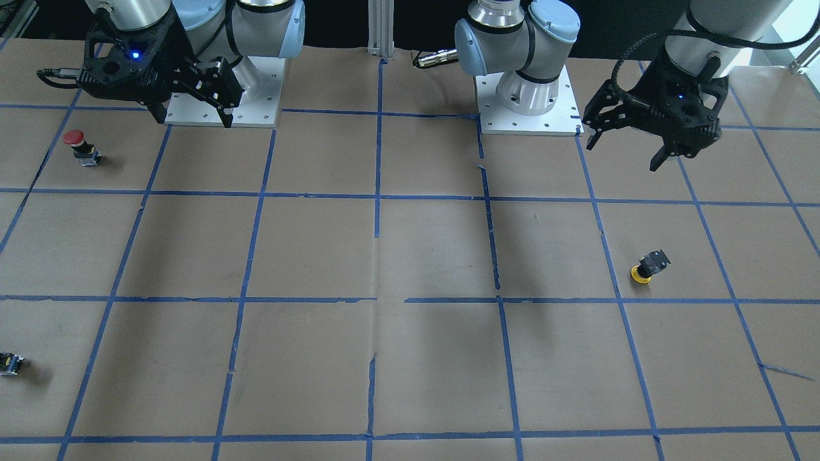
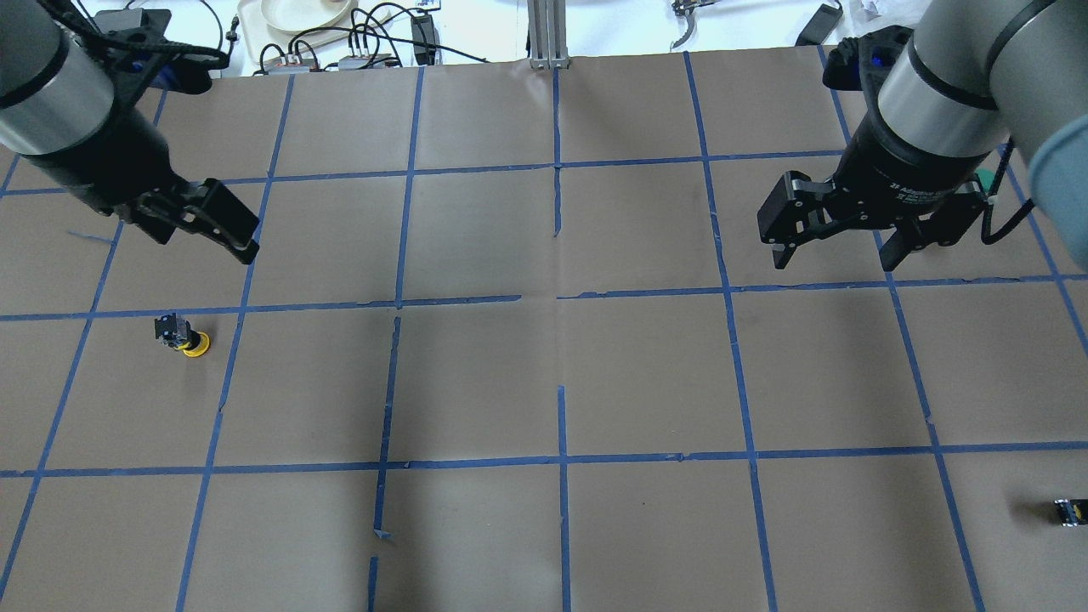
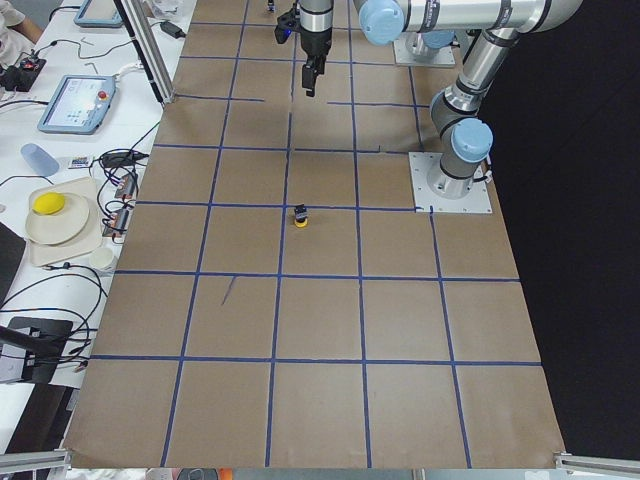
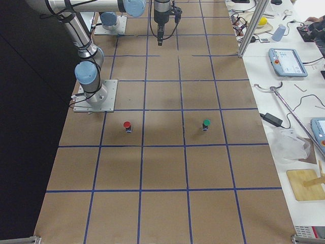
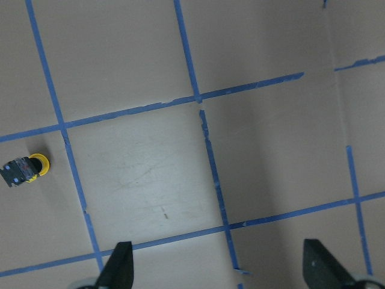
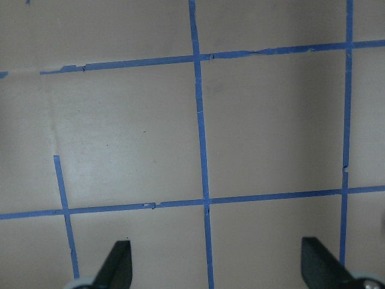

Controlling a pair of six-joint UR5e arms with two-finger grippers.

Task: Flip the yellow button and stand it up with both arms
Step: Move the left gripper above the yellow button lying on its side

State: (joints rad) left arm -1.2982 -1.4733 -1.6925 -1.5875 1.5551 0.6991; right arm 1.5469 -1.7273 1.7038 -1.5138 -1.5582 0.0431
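The yellow button stands upside down on the brown paper, its yellow cap against the table and its black base sticking out. It also shows in the overhead view, the exterior left view and the left wrist view. My left gripper hangs open and empty above the table, apart from the button; it also shows in the overhead view and the left wrist view. My right gripper hangs open and empty on the other side, also in the right wrist view.
A red-capped button stands near the right arm's base plate. A green-capped button stands farther out. Cables and dishes sit beyond the far edge.
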